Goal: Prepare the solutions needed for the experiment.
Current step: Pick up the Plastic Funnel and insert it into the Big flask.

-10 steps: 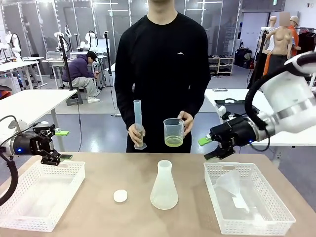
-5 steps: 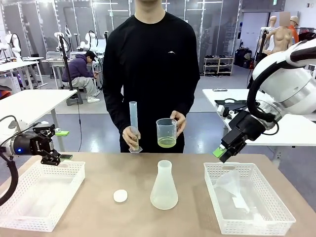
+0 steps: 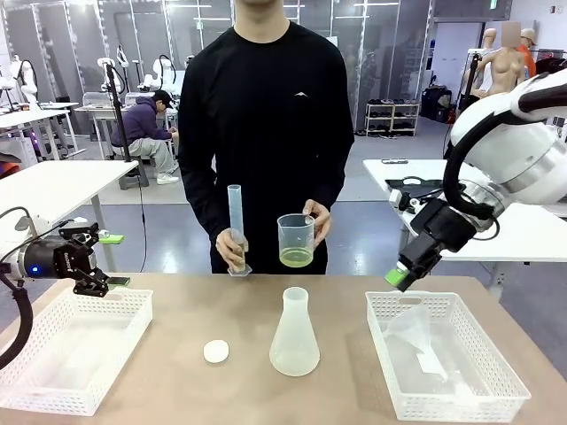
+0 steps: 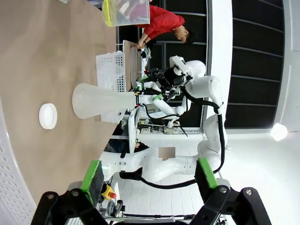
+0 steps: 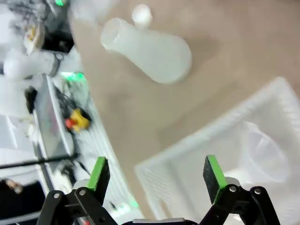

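The person holds a beaker of the solutions above the far edge of the surface; the robot's left hand is spread, empty, above the left basket; its right hand likewise, above the right basket.

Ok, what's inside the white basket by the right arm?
A translucent plastic funnel lies in the white basket; I can't make out anything else. The basket floor beneath the funnel is covered.
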